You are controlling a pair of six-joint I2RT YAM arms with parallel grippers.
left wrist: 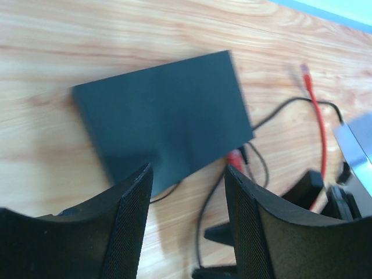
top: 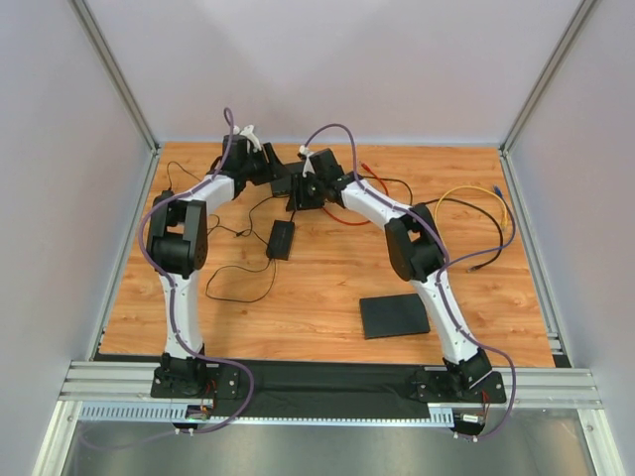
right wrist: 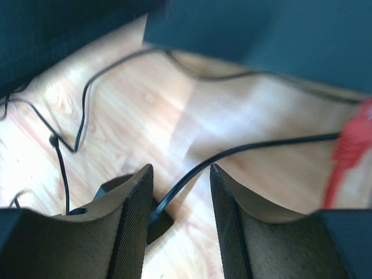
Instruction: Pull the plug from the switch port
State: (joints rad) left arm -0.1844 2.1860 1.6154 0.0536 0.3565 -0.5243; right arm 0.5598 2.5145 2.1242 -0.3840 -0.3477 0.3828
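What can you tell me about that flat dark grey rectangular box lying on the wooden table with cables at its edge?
The flat dark grey rectangular box is a thin slab with a plain matt top, plastic or painted metal by its look. It lies flat on the wooden table, askew in the left wrist view. A red cable and a black cable meet its near edge; the ports are hidden. The open left gripper hovers before that edge, not clearly touching it.

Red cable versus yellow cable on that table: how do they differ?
The red cable lies mid-table, close beside the right arm; the yellow cable lies further right, towards the table's edge. The red cable shows only short stretches; the yellow cable sweeps one wide loop. Both lie on the wooden table.
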